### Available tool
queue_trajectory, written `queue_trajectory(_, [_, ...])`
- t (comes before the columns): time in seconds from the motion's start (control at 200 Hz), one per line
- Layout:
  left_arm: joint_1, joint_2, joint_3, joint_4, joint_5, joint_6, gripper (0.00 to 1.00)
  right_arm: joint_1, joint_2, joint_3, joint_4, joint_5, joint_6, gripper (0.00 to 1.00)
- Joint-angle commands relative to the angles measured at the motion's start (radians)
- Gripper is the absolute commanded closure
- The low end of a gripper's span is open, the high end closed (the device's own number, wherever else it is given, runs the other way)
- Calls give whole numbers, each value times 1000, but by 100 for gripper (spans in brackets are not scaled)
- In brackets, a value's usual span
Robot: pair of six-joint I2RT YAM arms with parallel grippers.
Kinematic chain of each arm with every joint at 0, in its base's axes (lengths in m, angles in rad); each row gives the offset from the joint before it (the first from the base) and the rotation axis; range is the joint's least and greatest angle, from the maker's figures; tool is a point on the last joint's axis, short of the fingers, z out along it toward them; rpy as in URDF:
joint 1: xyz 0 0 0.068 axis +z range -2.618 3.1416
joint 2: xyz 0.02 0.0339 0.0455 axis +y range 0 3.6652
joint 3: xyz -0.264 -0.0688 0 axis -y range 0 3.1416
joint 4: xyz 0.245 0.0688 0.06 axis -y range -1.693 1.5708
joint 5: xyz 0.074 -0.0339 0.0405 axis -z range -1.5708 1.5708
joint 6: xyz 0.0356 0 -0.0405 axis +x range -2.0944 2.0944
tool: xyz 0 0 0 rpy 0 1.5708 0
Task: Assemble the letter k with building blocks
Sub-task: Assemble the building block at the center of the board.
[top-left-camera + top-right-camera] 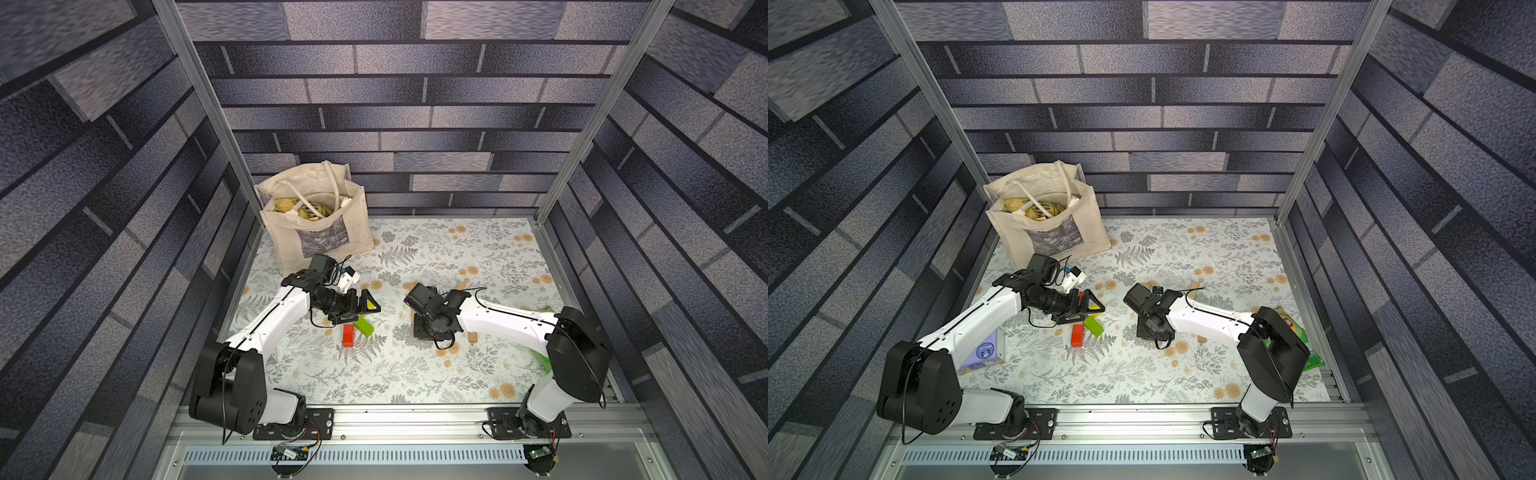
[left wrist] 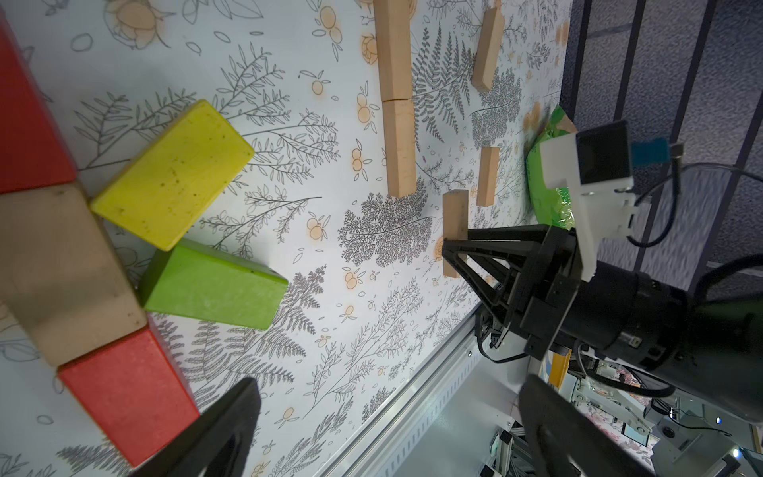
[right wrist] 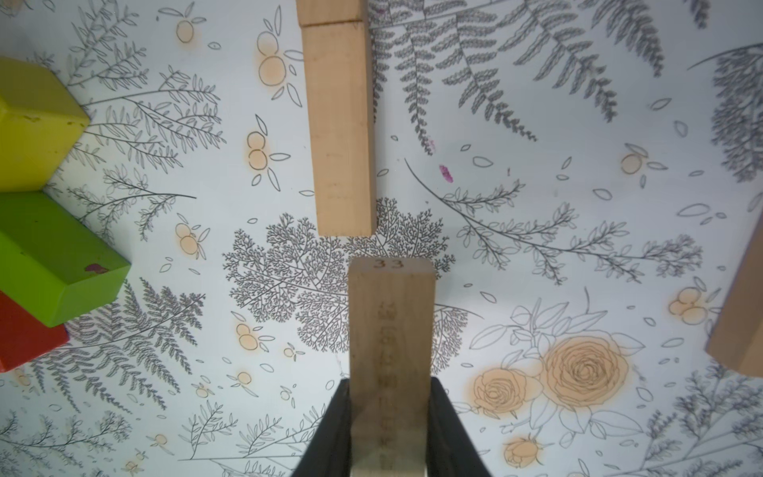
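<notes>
Floral tabletop w/ tan block, end hidden, in right gripper.

In both top views the right arm covers most of the tan blocks toward the worktop's right edge. Only their ends peek out, so how they lie cannot be told there. The green snack bag at that edge is half hidden behind the arm's elbow, and the purple pack near the left edge lies partly under the left arm. The tote bag's contents are too jumbled to name. In the right wrist view the held tan block runs out of frame, its lengthwise print too blurred to read, and the red block is cut to a corner.
</notes>
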Motion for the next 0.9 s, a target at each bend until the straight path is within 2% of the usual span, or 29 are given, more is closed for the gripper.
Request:
queue_trajectory(0.0, [25,-47,-11,-8,-20,-12,0,18,16,-19,2,-4,36,92])
queue_trajectory(0.351, [85,-43,-14,-11,-36,-26,0,46,69,-12,35,-14,44,91])
queue_trajectory(0.556, [87,-42,-15,-12,-36,-24,0,47,97,-24,103,-38,41,91])
queue_trajectory(0.897, [87,-34,-16,-11,-35,-23,0,51,143,7,82,-32,25,91])
